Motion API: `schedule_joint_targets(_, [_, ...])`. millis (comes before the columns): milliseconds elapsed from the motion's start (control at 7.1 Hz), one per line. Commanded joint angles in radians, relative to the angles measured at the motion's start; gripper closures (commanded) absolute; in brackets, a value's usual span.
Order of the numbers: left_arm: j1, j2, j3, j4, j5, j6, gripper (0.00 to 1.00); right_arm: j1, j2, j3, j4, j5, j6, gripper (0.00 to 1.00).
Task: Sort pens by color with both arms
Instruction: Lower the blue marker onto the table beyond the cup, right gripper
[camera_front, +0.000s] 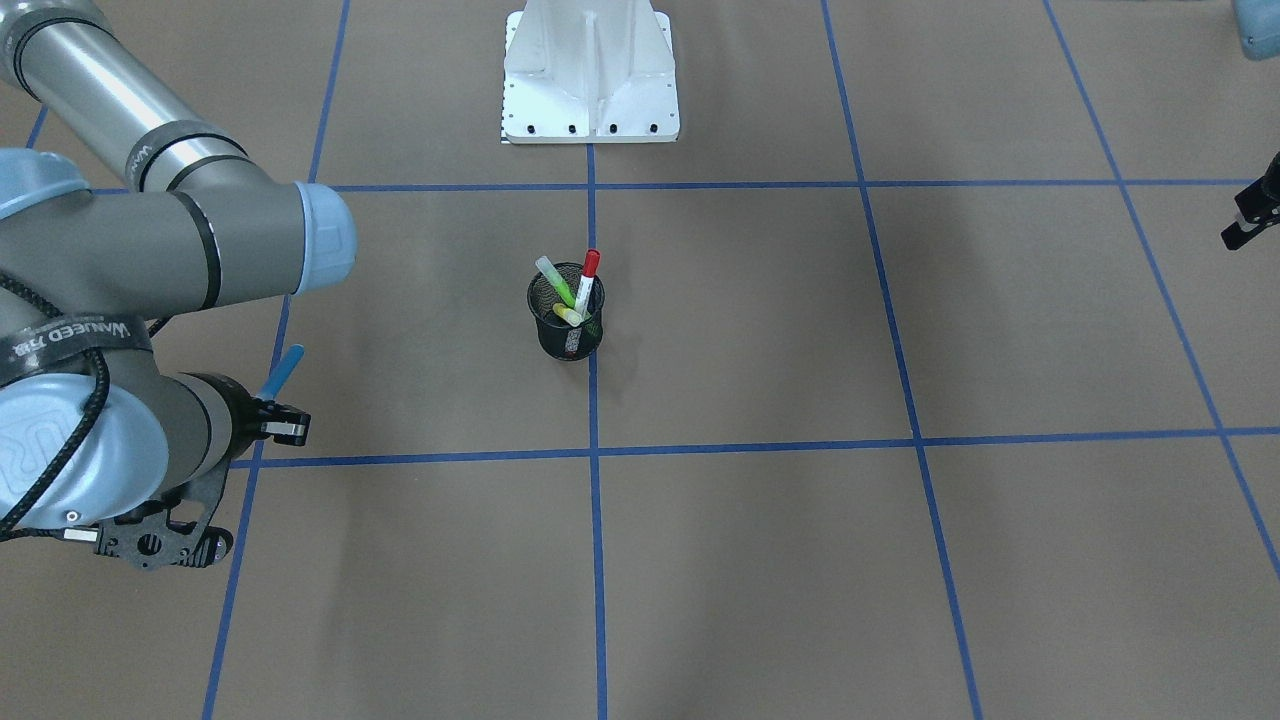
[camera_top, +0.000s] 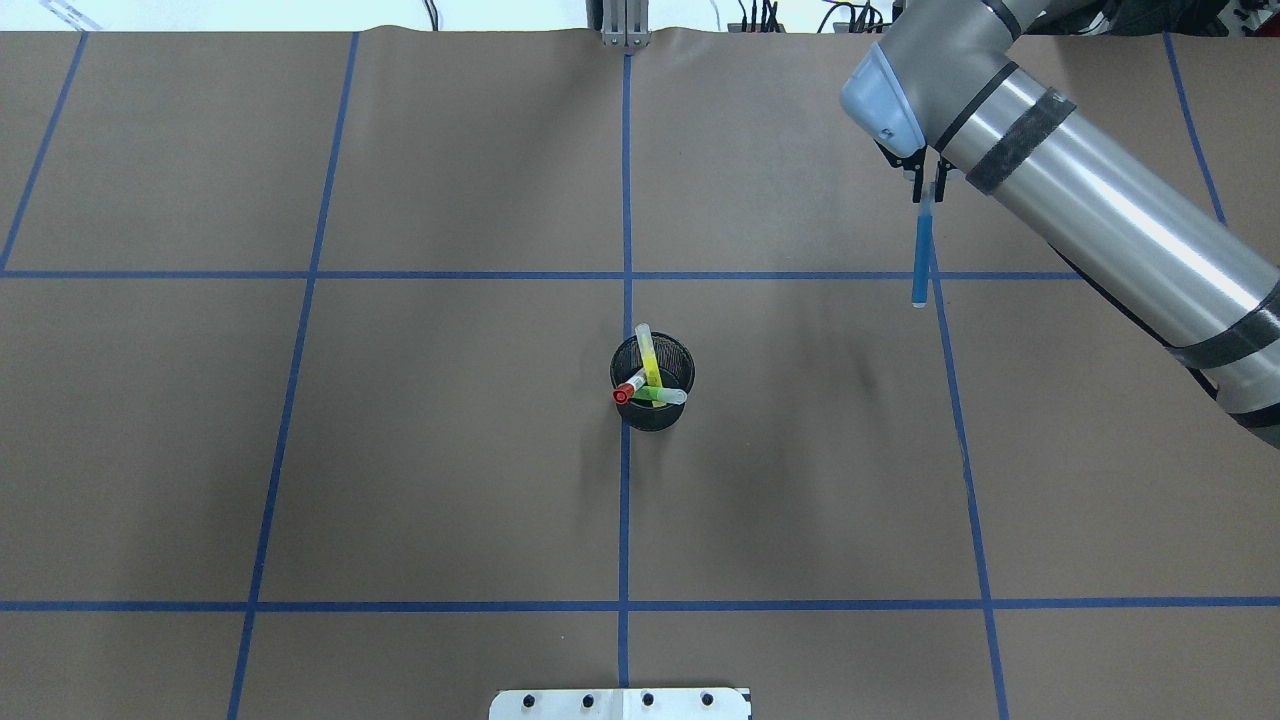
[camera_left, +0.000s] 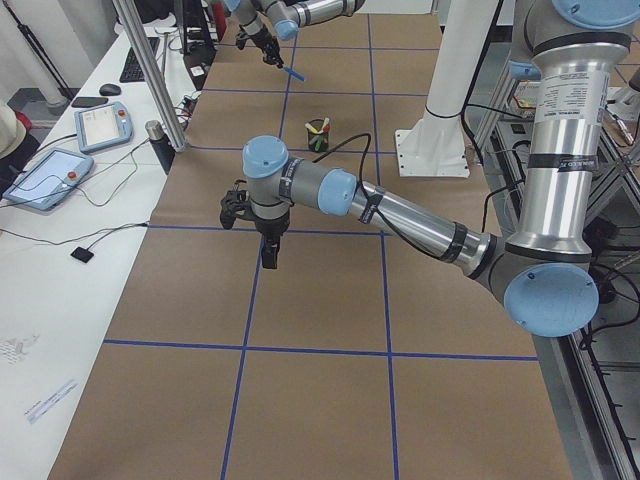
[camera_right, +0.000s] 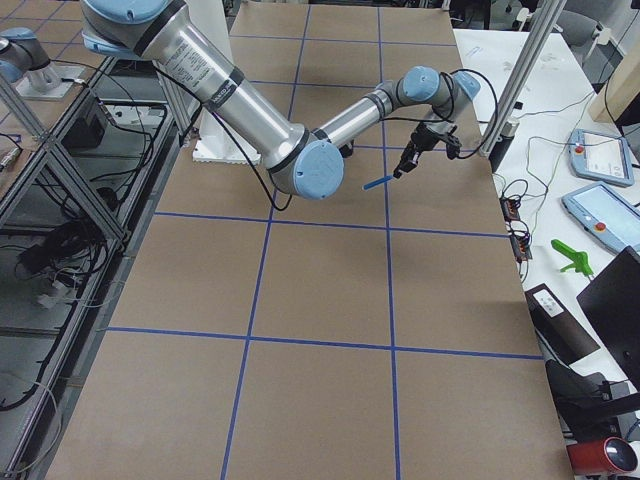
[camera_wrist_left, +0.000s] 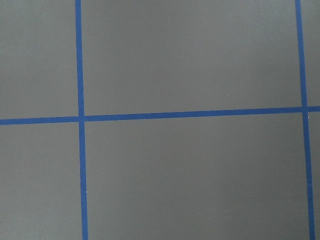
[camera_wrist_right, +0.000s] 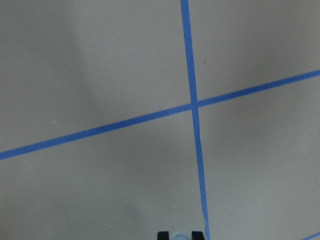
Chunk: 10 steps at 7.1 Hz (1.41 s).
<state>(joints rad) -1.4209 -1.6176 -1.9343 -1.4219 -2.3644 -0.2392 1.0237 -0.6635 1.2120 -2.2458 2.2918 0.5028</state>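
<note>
My right gripper (camera_top: 926, 182) is shut on the blue pen (camera_top: 921, 258) and holds it above the table, right of and beyond the black mesh cup (camera_top: 652, 380). In the front view the gripper (camera_front: 281, 420) grips the pen (camera_front: 281, 370) near one end, so the pen sticks out sideways, toward my side of the table. The cup (camera_front: 568, 322) holds the lime green pen (camera_front: 555, 280), the red-capped pen (camera_front: 588, 276) and the yellow pen (camera_front: 568, 314). My left gripper (camera_front: 1252, 212) shows only partly at the edge of the front view, far from the cup; I cannot tell whether it is open or shut.
The white pedestal base (camera_front: 590, 80) stands at the robot's side of the table. Blue tape lines (camera_top: 626, 500) divide the brown table into squares. Tablets and cables (camera_left: 60, 170) lie on the side table beyond my left arm.
</note>
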Motion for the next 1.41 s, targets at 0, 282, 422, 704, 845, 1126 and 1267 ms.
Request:
schedule_joint_targets(0, [0.000,-0.002,-0.003,0.005,0.001,-0.006,0.00,-0.007,0.012,-0.023,0.006,0.018,-0.052,0.79])
schedule_joint_targets(282, [0.005,-0.008,0.000,0.034,0.001,-0.008,0.00,-0.025,0.016,-0.046,-0.009,0.020,-0.104,0.78])
schedule_joint_targets(422, [0.007,-0.011,0.003,0.032,0.001,-0.008,0.00,-0.025,0.039,-0.078,-0.009,0.023,-0.160,0.78])
schedule_joint_targets(704, [0.008,-0.013,-0.002,0.032,0.001,-0.006,0.00,-0.027,0.067,-0.104,-0.009,0.063,-0.234,0.78])
schedule_joint_targets(845, [0.008,-0.013,-0.006,0.032,0.001,-0.006,0.00,-0.027,0.068,-0.114,-0.003,0.072,-0.288,0.78])
schedule_joint_targets(1126, [0.008,-0.013,-0.008,0.032,0.001,-0.006,0.00,-0.027,0.062,-0.114,0.006,0.098,-0.316,0.78])
schedule_joint_targets(1267, [0.008,-0.015,-0.008,0.032,0.001,-0.005,0.00,-0.027,0.058,-0.114,0.008,0.122,-0.314,0.78])
